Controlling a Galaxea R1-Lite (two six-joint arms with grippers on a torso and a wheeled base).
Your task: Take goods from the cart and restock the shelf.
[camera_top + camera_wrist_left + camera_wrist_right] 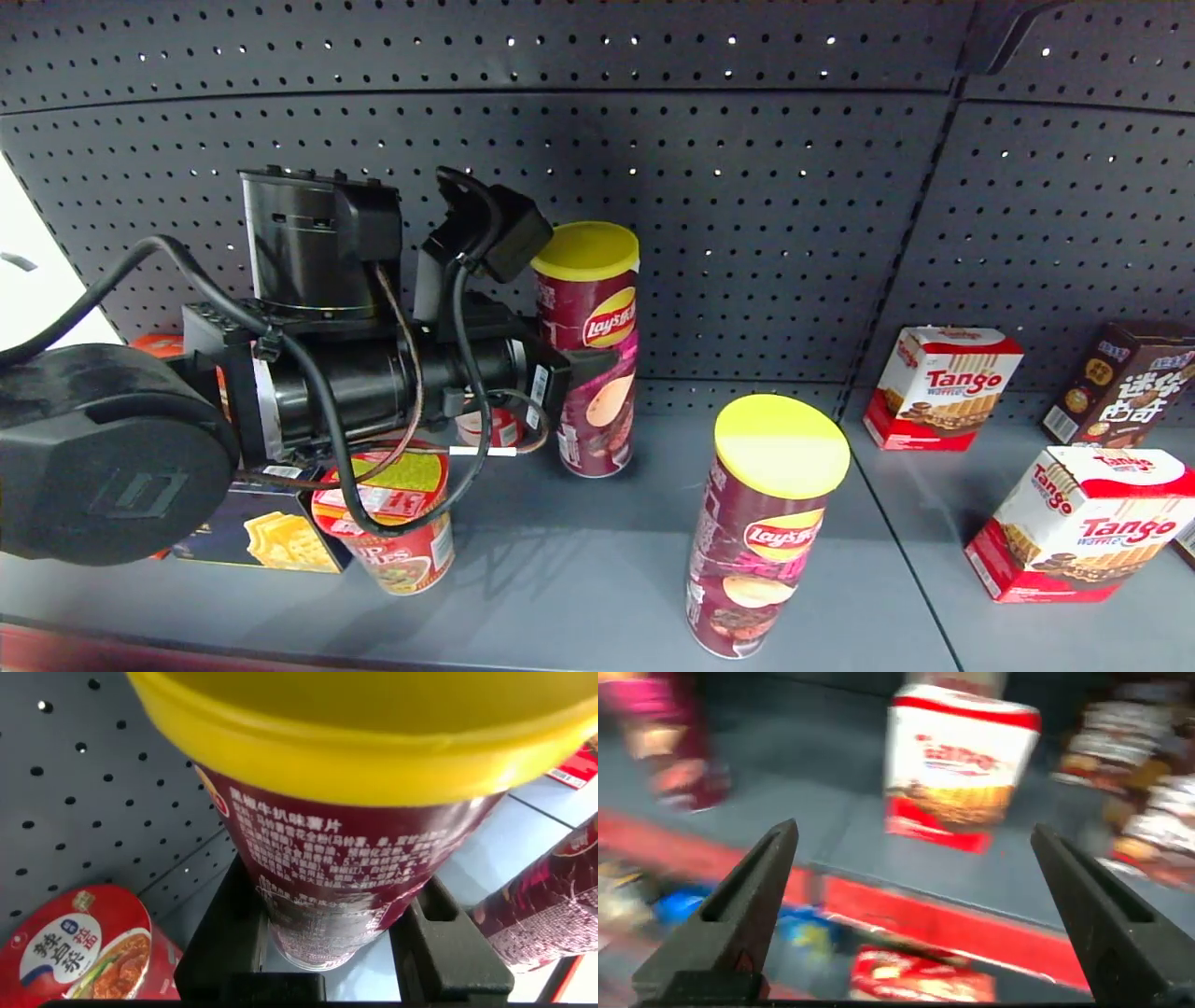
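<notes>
A maroon chips can with a yellow lid point(586, 280) stands upright at the back of the grey shelf point(569, 569), by the pegboard. My left gripper point(597, 373) is shut on its lower half; in the left wrist view the same chips can point(346, 868) sits between the two black fingers point(224, 943). A second chips can point(761, 532) stands free nearer the shelf's front. My right gripper point(915, 905) hangs open in front of the shelf's red edge point(971, 924), with nothing between its fingers and a red-and-white wafer box point(957, 761) beyond it.
Cup noodles point(397, 523) and a dark waffle box point(266, 541) stand under my left arm. Wafer boxes point(938, 387) point(1088, 532) and a brown box point(1120, 383) fill the right bay. A red packet point(915, 975) lies below the shelf edge.
</notes>
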